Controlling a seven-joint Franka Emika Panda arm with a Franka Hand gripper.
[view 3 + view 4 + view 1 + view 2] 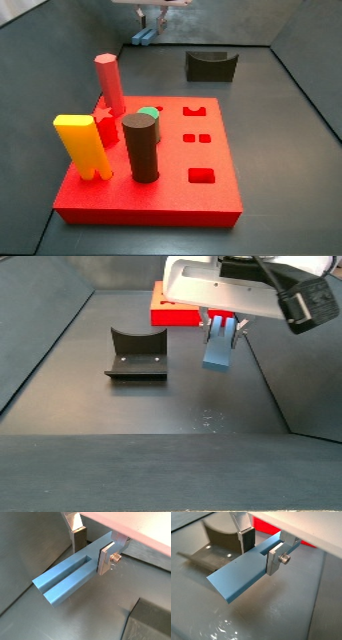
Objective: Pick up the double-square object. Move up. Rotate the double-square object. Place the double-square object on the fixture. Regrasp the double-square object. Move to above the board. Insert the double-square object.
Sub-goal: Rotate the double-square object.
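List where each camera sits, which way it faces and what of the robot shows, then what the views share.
Both wrist views: on the wrist, looking along the gripper shut on the double-square object.
Side view: behind the board, facing the fixture; only the gripper shows.
Side view: opposite end, fixture nearer, gripper above the floor.
Shared: fixture, board, peg.

Double-square object [69,576]: slate-blue elongated peg, groove along one face, clamped between gripper [93,548] fingers near its middle, about level, ends pointing sideways, clear of bench [147,406]; also seen in wrist view [244,573] and side view [219,344].

Fixture [136,354]: dark block, U-notch on top, resting on bench beside held peg, apart from it; empty.

Board [160,160]: red slab, pair of small square holes open.
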